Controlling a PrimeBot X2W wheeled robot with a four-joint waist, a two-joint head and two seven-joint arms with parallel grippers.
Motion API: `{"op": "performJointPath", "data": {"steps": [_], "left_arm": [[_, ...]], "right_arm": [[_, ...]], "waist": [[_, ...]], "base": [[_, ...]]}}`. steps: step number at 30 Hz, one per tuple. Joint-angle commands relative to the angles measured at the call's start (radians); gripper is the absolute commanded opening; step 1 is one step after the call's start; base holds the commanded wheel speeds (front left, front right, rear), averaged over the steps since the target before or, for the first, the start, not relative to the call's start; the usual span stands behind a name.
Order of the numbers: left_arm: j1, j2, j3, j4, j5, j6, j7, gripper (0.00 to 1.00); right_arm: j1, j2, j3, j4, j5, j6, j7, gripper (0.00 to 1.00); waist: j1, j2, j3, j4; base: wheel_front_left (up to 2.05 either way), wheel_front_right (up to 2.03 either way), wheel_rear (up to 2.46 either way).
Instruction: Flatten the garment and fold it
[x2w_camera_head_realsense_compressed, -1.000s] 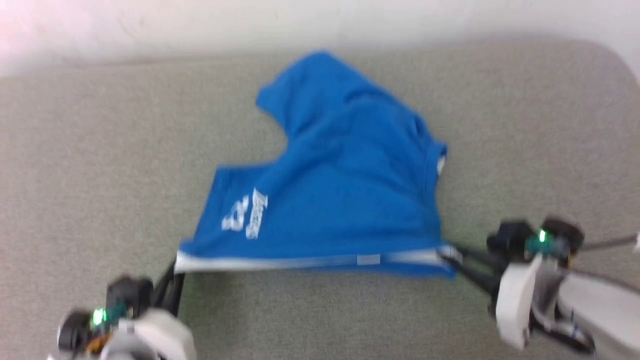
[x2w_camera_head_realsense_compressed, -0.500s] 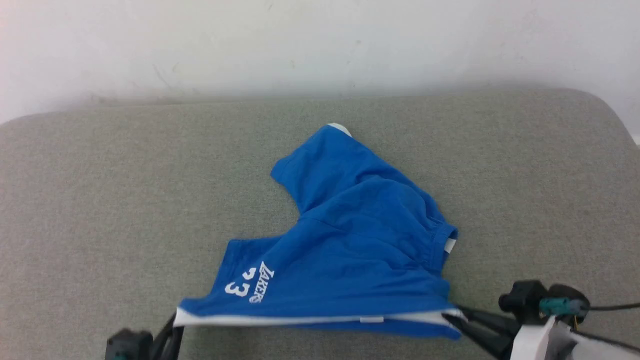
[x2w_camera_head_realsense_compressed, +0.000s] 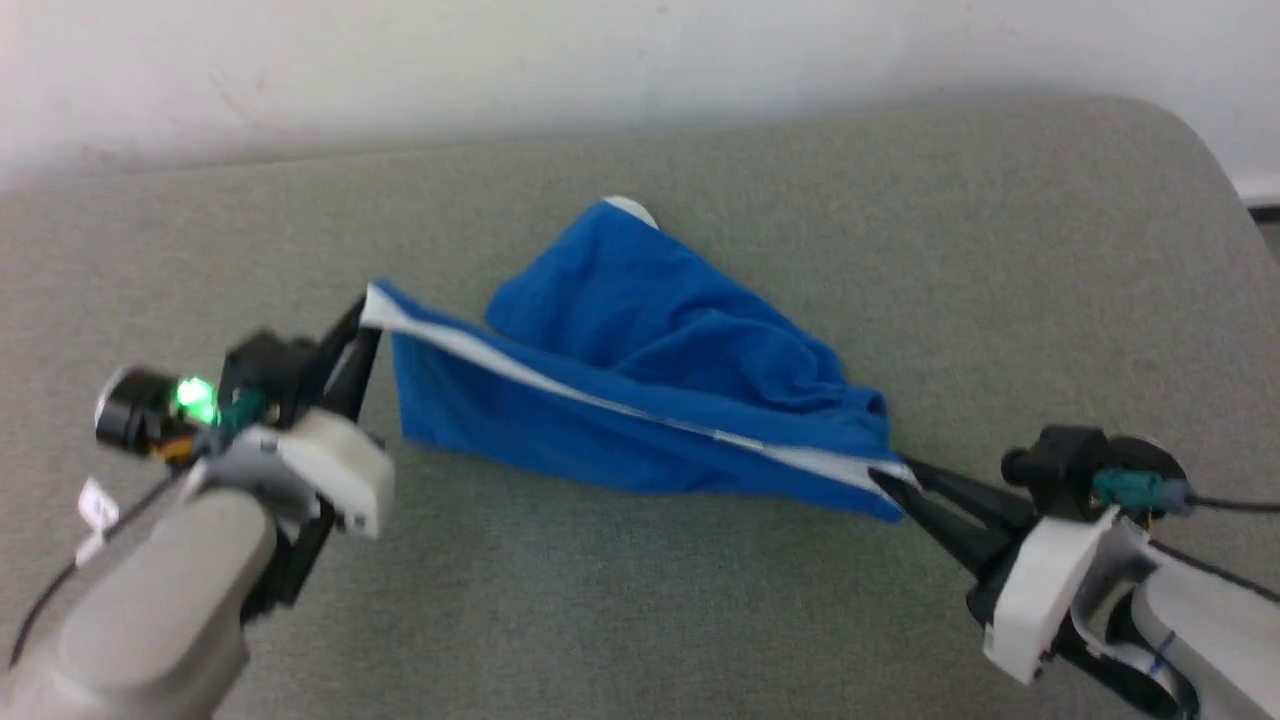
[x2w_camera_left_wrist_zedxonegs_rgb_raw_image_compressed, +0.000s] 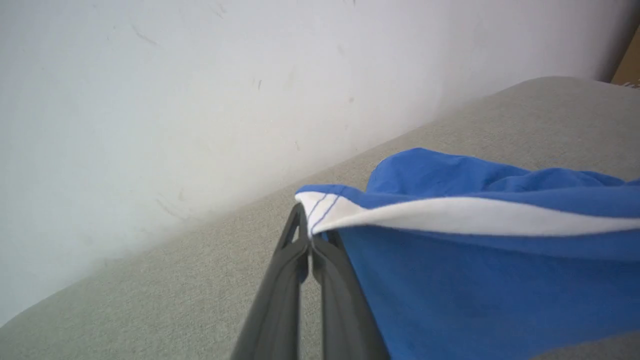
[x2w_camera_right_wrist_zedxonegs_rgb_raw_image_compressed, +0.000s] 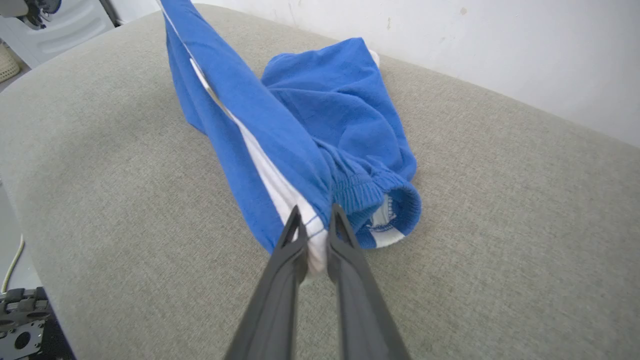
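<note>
grey fabric cushion (x2w_camera_head_realsense_compressed: 640, 600) against a scuffed white wall (x2w_camera_head_realsense_compressed: 640, 60).

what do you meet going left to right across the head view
left gripper, pinching the raised corner → blue garment stretched between → right gripper, pinching the low corner

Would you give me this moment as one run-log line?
left gripper: shut on shorts corner, high | right gripper: shut on waistband end, low | stripe: taut between grippers, rest bunched on cushion
</note>
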Motion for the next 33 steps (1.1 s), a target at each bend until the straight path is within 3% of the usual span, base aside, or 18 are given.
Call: {"op": "performJointPath", "data": {"steps": [1,12,19,26,27,28,29,30,33], "left_arm": [[-0.058,-0.013,-0.006,0.03,0.016,-0.019,0.01,0.0],[-0.411,-0.098,-0.037,0.349,0.081,-0.144,0.061,0.0],[-0.496,-0.143,-0.068,0.569,0.088,-0.209,0.082,0.0],[-0.527,-0.188,-0.095,0.727,0.089,-0.267,0.047,0.0],[-0.53,-0.195,-0.097,0.744,0.088,-0.272,0.038,0.0],[-0.535,-0.202,-0.099,0.758,0.088,-0.276,0.028,0.0],[-0.542,-0.208,-0.1,0.769,0.088,-0.28,0.015,0.38],[-0.551,-0.211,-0.104,0.778,0.093,-0.283,-0.001,1.0],[-0.567,-0.217,-0.105,0.793,0.092,-0.292,-0.021,1.0]], "right_arm": [[-0.027,0.018,-0.019,-0.002,-0.01,-0.002,0.006,0.0],[-0.209,0.149,-0.047,0.088,-0.048,-0.002,0.034,0.0],[-0.3,0.224,-0.028,0.219,-0.057,-0.002,0.037,0.0],[-0.336,0.249,0.016,0.28,-0.043,-0.002,-0.009,0.02],[-0.338,0.248,0.016,0.284,-0.044,-0.002,-0.025,0.33],[-0.339,0.245,0.015,0.286,-0.046,-0.002,-0.038,0.48],[-0.339,0.241,0.012,0.285,-0.049,-0.002,-0.05,1.0],[-0.338,0.237,0.004,0.282,-0.052,-0.002,-0.065,1.0],[-0.33,0.227,-0.016,0.267,-0.063,-0.002,-0.092,1.0]], "waist": [[-0.0001,0.0,0.081,-0.051],[-0.0001,0.0,0.282,-0.154],[-0.0001,0.0,0.338,-0.187],[-0.0001,0.0,0.337,-0.181],[-0.0001,0.0,0.329,-0.177],[-0.0001,0.0,0.32,-0.172],[-0.0001,0.0,0.31,-0.166],[-0.0001,0.0,0.299,-0.16],[-0.0001,0.0,0.273,-0.149]], "base": [[0.0,0.0,0.0],[0.0,0.0,0.0],[0.0,0.0,0.0],[0.0,0.0,0.0],[0.0,0.0,0.0],[0.0,0.0,0.0],[0.0,0.0,0.0],[0.0,0.0,0.0],[0.0,0.0,0.0]]}}
